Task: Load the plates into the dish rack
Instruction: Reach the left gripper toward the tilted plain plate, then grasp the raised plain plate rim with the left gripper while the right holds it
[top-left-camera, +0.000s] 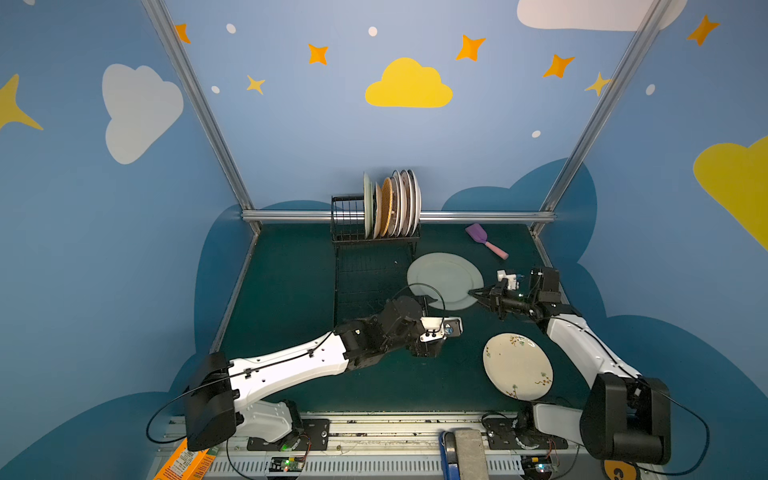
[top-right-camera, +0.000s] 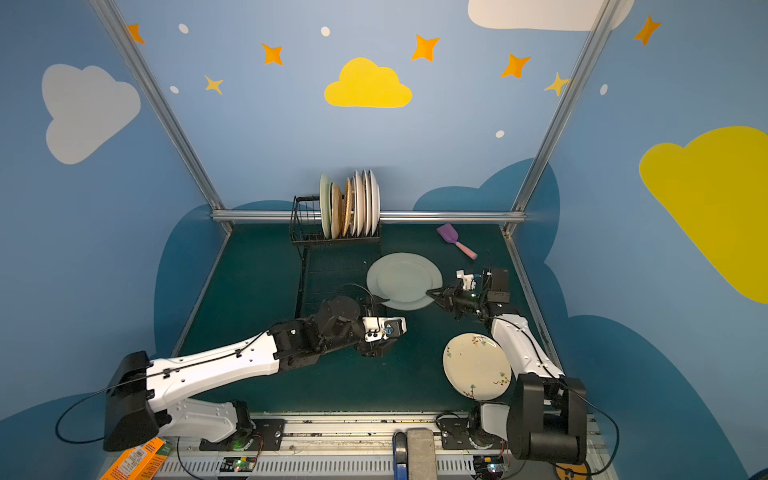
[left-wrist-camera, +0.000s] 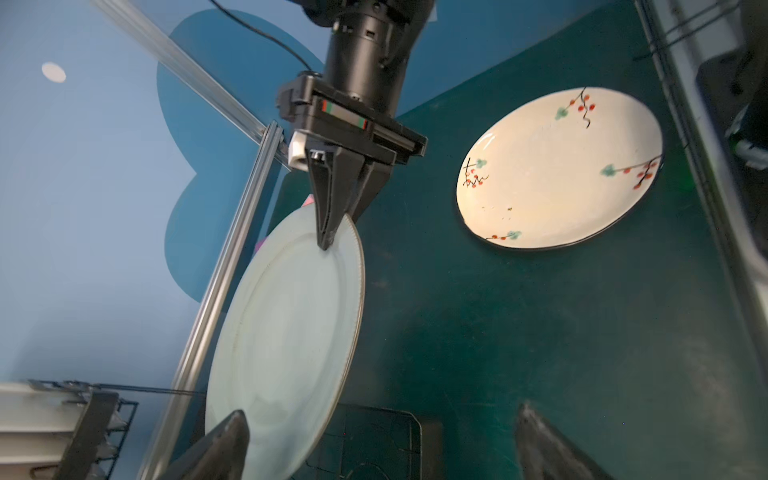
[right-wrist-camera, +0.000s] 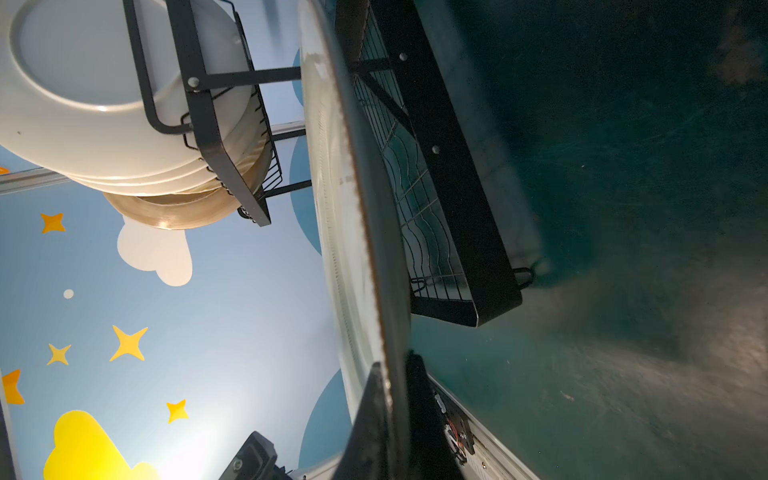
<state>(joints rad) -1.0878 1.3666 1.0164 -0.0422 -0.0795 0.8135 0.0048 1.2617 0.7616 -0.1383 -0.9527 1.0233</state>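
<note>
**Top views.** Item: pale green plate (top-left-camera: 444, 280), its rim pinched by the closed right end effector (top-left-camera: 473, 292). The disc reaches away from those tips toward the dish rack (top-left-camera: 349, 232) and overlaps the edge of the lower tray (top-left-camera: 361, 278). Beyond it the racked plates (top-left-camera: 395, 203) stand upright. The cream floral plate (top-left-camera: 517, 365) lies flat on the worktop (top-left-camera: 291, 291), back toward the arm's base from the right end effector, with nothing touching it.

**Left wrist view.** The left end effector (left-wrist-camera: 382, 409) is spread wide and holds nothing. One of its fingers (left-wrist-camera: 232, 432) sits at the green plate's rim opposite the pinch; we cannot tell whether it touches.

**Right wrist view.** We see the plate edge-on, its rim clamped between the tips, with the tray beyond it.

**Handling, as we judge it.** Glazed ceramic: rigid, slick, easily chipped, and heavy for a one-edge pinch. We would hold it at the rim, with a second hold opposite.
</note>
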